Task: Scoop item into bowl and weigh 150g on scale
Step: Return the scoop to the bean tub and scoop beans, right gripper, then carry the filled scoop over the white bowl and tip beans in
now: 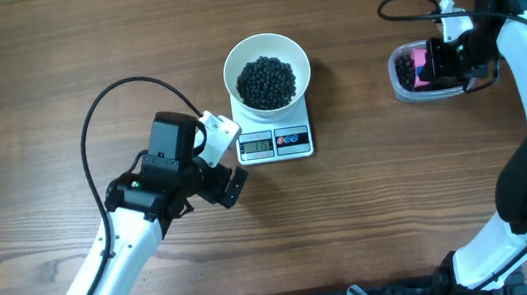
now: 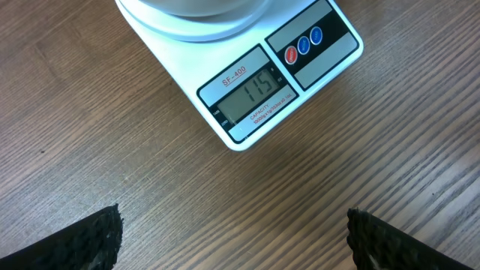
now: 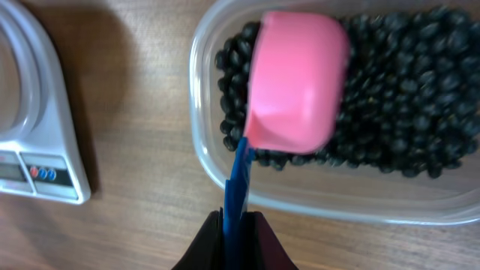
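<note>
On the left, the left fingers (image 2: pixel 82 240) are spread wide and hold nothing, hanging over the wooden surface (image 1: pixel 33 75) just in front of the scale (image 1: pixel 276 144). The scale's face is printed "SF-400" above its grey display (image 2: pixel 251 95), which reads 115; the small red print under the digits is too fine to make out. Beside the display are 1 red and 2 blue buttons (image 2: pixel 304 45). The white bowl (image 1: pixel 233 66) sits on the scale with a mound of black beans (image 1: pixel 266 82) in it. Well to the right, a clear plastic tub (image 1: pixel 398 76) holds more beans, and a pink scoop (image 3: pixel 296 82) lies in it, its back turned up. The right fingers (image 3: pixel 206 247) are pressed together on its blue handle (image 3: pixel 238 176).
</note>
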Robot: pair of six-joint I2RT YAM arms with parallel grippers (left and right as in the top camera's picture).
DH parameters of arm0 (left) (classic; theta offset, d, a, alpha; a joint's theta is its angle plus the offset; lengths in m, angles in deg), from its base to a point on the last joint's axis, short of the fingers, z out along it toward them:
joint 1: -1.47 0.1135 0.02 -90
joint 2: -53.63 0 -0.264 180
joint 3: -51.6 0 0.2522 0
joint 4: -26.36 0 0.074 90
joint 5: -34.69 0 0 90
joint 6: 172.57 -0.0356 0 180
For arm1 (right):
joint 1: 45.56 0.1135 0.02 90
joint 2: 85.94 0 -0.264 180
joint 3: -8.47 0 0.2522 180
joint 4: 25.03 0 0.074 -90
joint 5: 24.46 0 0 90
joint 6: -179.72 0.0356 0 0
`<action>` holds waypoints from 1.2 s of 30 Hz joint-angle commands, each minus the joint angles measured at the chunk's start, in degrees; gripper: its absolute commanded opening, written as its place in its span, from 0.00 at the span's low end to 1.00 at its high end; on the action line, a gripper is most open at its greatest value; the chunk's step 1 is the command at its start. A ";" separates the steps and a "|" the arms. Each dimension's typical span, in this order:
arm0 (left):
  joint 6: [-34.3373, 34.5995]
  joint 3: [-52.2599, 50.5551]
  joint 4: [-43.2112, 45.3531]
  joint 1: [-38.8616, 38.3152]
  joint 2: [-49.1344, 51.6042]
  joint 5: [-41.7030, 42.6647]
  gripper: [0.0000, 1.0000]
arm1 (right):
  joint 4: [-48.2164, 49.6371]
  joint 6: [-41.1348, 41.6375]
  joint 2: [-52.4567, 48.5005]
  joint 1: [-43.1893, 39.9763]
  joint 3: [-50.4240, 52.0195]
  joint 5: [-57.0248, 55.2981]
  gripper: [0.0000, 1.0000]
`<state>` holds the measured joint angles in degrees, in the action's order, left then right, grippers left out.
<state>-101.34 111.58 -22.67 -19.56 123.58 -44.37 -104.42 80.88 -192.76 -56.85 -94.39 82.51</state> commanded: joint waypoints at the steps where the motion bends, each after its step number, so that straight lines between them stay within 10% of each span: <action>1: -0.33 -0.26 0.02 0.33 0.24 -0.09 1.00 | -2.43 -1.68 -1.99 0.37 0.50 5.90 0.04; 23: -0.33 -0.26 0.02 0.33 0.24 -0.09 1.00 | -6.69 -12.41 -1.99 -23.04 0.50 27.32 0.04; 36: -0.33 -0.26 0.02 0.33 0.24 -0.09 1.00 | -8.81 -16.52 -1.92 -19.61 0.48 43.39 0.04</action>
<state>-101.36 111.58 -22.64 -19.56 123.58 -44.35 -113.18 65.73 -193.97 -79.39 -94.24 120.67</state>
